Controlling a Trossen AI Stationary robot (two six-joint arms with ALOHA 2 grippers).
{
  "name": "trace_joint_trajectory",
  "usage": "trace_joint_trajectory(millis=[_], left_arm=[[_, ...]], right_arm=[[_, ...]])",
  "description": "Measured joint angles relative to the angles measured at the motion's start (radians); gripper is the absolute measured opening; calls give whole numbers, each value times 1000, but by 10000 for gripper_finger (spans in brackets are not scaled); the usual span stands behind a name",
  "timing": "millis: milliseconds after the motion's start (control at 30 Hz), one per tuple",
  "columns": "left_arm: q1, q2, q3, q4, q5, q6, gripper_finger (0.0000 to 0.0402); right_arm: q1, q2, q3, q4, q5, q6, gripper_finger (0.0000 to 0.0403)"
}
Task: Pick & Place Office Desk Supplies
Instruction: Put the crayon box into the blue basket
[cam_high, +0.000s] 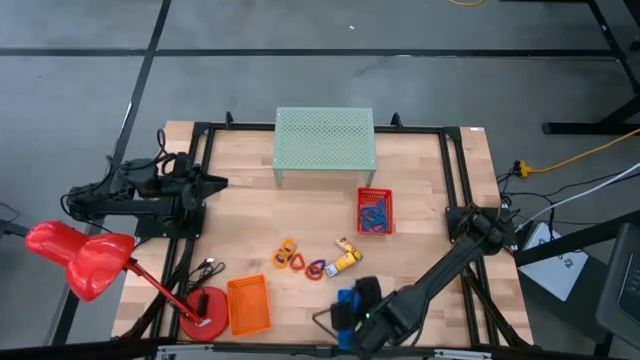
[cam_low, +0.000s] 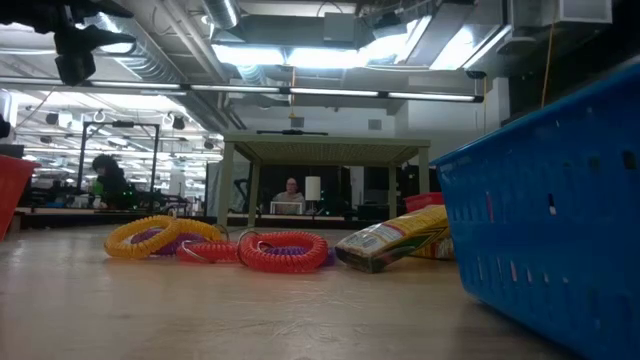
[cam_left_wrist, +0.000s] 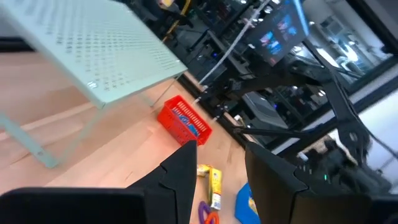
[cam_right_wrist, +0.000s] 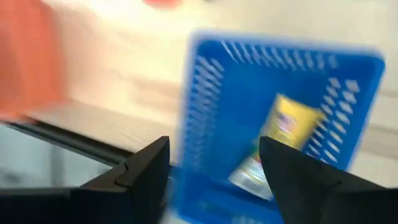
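Now the left gripper (cam_left_wrist: 214, 186) waits open at the table's left edge. Coil rings (cam_high: 298, 262) and a yellow block (cam_high: 347, 260) lie mid-table. Over the blue basket (cam_right_wrist: 273, 118), the right gripper (cam_right_wrist: 214, 168) is open; another block (cam_right_wrist: 273, 146) lies inside.

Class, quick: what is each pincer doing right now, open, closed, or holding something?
Left pincer: open, holding nothing, at the table's left edge.
Right pincer: open, empty, over the blue basket, which holds a yellow pack.
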Motion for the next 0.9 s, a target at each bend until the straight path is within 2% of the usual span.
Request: trace_joint_trajectory(millis=[267, 367, 533, 667, 800, 900], left_arm=[[0, 0, 0, 155, 18, 99, 131], [0, 0, 0, 174, 42, 116, 131], [0, 0, 0, 168, 88, 124, 132], [0, 0, 0, 168, 121, 134, 132], [0, 0, 0, 167, 158, 143, 132], [0, 0, 0, 165, 172, 143, 132]], right_arm=[[-114, -146, 1, -20, 169, -72, 232], [-180, -171, 2, -30, 198, -114, 229], [-310, -158, 3, -76, 56, -172, 229], [-382, -129, 2, -96, -6, -218, 229], [-408, -106, 2, -74, -67, -159, 229], [-385, -70, -15, -42, -112, -82, 229]])
